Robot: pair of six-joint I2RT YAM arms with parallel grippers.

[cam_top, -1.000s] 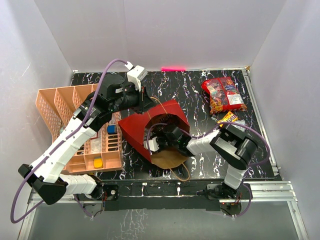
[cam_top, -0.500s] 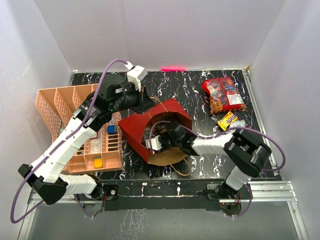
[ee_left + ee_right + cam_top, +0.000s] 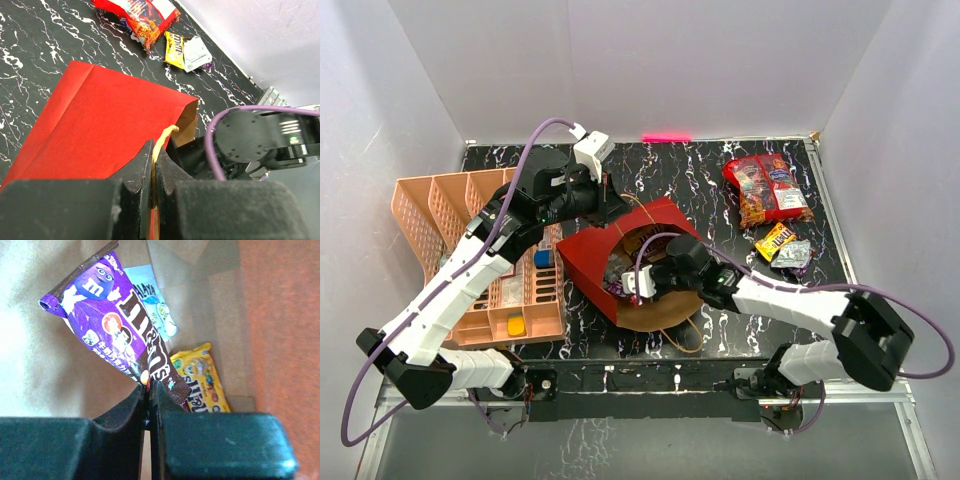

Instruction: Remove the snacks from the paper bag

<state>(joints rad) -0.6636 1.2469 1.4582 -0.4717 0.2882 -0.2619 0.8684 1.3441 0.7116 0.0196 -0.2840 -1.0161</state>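
The task looks roughly half done. In the top view the red paper bag [image 3: 655,228] lies on its side mid-table, its mouth facing about 5 o'clock. Four snacks are already out on the black marbled table [image 3: 700,180], off towards 2 o'clock from the bag: two red snack bags [image 3: 767,188] side by side, and nearer the bag a yellow M&M's packet [image 3: 775,240] touching a silver wrapper [image 3: 792,255]. A peach slotted tray [image 3: 430,215] sits at the bag's 9 o'clock and has no part in this.

The left gripper [image 3: 152,157] has its fingers pressed together on the bag's upper rim, with the tan cord handle [image 3: 164,137] running out from between them. This appears to prop the mouth open.

The right gripper [image 3: 149,390] is deep inside the bag, its fingers clamped on the lower end of a purple M&M's packet [image 3: 112,332], which stands tilted up towards 11 o'clock. This packet is grasped but not yet out. At least two more lie on the kraft floor behind it: a second yellow M&M's packet [image 3: 202,385] at 4 o'clock of the purple one and a pale blue-and-white packet [image 3: 152,307] at 1 o'clock. Whether more hide deeper cannot be told
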